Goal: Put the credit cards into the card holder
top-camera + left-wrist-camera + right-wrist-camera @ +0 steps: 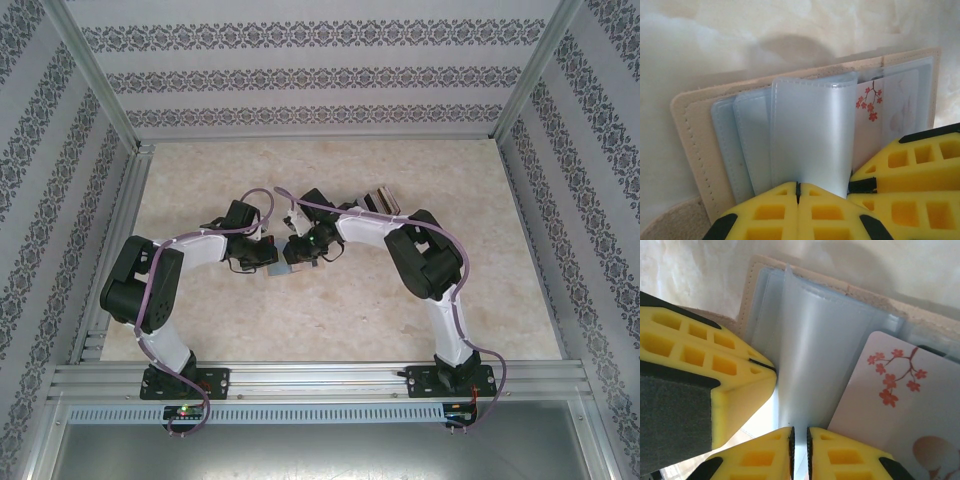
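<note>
No readable text, label or number.

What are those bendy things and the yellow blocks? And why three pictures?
They're robot arms: a left arm and a right arm. One picture looks down from above; the others come from small cameras on each wrist. The yellow blocks are their fingers. On the table lie an open card holder and a small stack, probably cards. The left gripper pinches a clear sleeve of the holder. The right gripper is nearly closed beside a blossom card; whether it grips anything, I can't tell.
</note>
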